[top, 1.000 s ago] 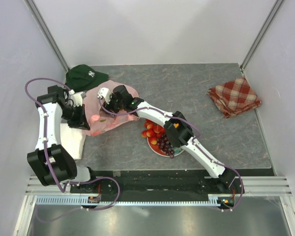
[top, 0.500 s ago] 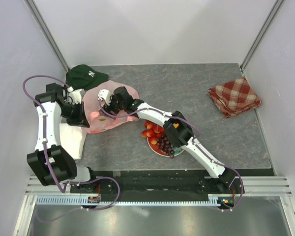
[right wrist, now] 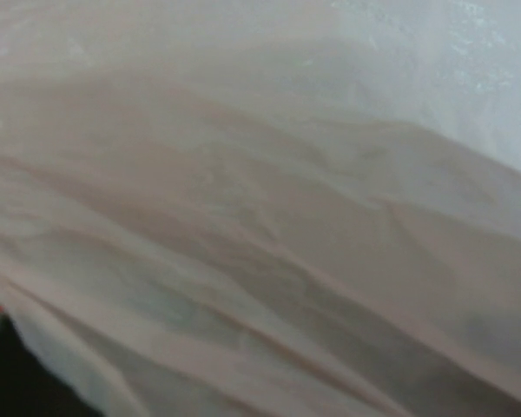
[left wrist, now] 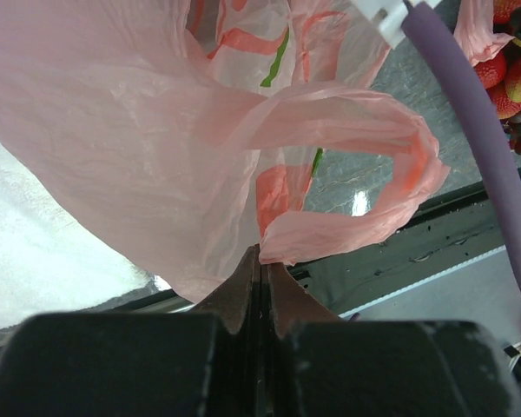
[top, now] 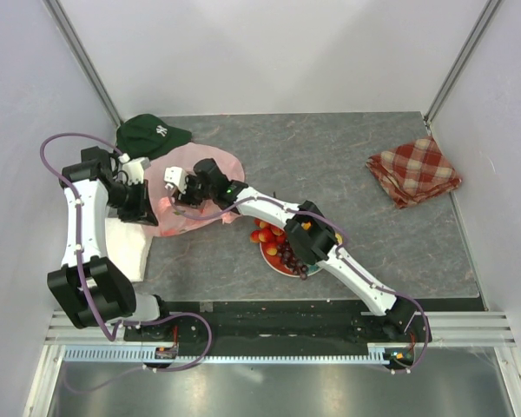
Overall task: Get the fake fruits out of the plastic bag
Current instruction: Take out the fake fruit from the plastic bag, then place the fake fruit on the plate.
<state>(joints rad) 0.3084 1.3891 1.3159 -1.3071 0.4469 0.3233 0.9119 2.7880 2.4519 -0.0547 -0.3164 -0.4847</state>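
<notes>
My left gripper is clamped tight on the plastic bag. My right gripper pushes into it, and I cannot tell its opening. Strawberries and grapes are already on the plate.

This is a robotics lab work cell: a grey marbled tabletop is boxed in by plain white panels joined at aluminium corner posts. Two white-and-black robot arms, trailing purple cables, are bolted to a slotted metal rail at its near edge. Homely items lie loose on it: a dark green cap just beyond the left gripper and a folded red-checked cloth well off to the right of the right gripper.
</notes>
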